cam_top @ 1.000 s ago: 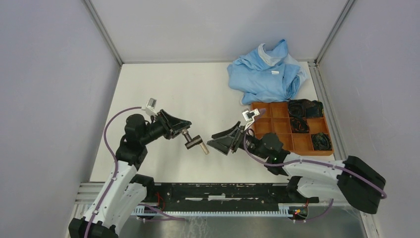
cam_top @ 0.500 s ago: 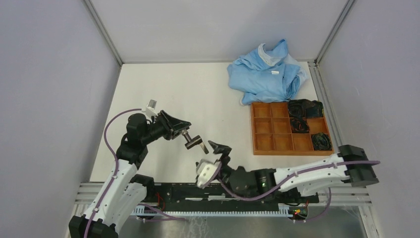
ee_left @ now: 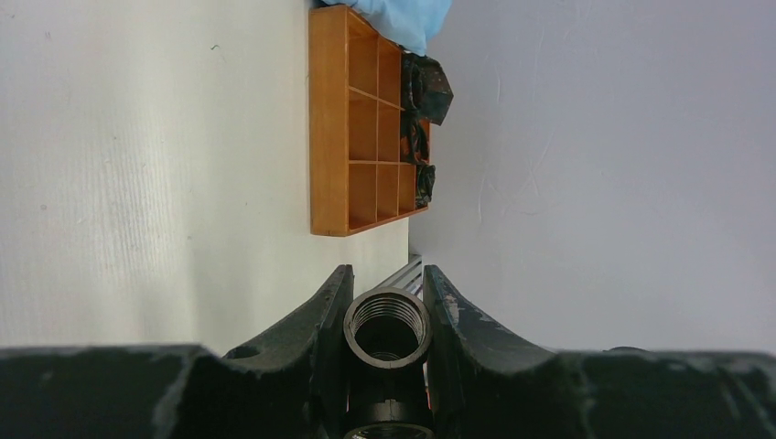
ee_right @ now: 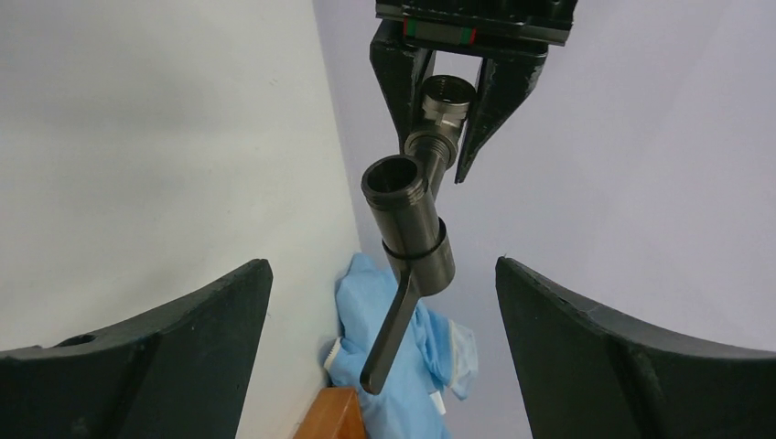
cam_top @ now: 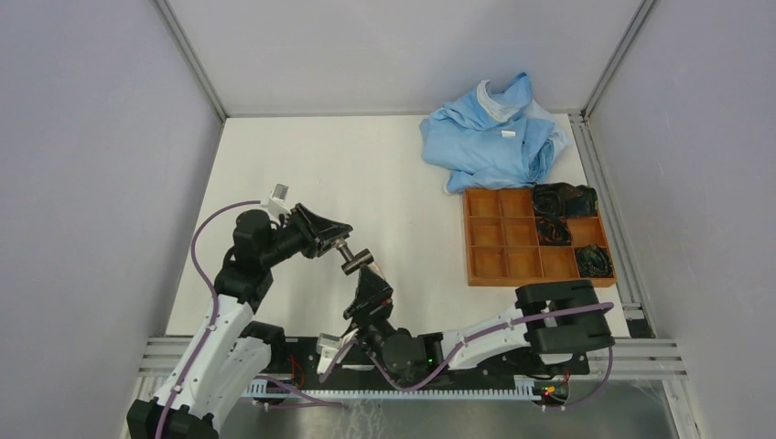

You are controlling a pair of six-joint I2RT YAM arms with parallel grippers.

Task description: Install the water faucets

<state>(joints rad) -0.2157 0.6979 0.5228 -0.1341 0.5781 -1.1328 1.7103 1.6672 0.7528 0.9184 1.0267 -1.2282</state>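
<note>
Hands first: the right hand [cam_top: 368,282], just nearer than the faucet [cam_top: 355,261], stands spread wide. The left hand [cam_top: 337,240], at the faucet's left, is clamped on its threaded fitting [ee_left: 386,320], holding it off the surface [cam_top: 366,165]. Stiff, smooth metal, probably slippery: take the barrel [ee_right: 416,242], not the lever [ee_right: 389,334]. Beyond the faucet lies bare surface; the tray [cam_top: 468,238] sits well right.

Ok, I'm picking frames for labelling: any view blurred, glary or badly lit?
Top external: even soft light, sharp, no glare. Left wrist: faucet threads crisp, left fingers nearly black. Right wrist: faucet sharp, right fingers dark and slightly soft.
</note>
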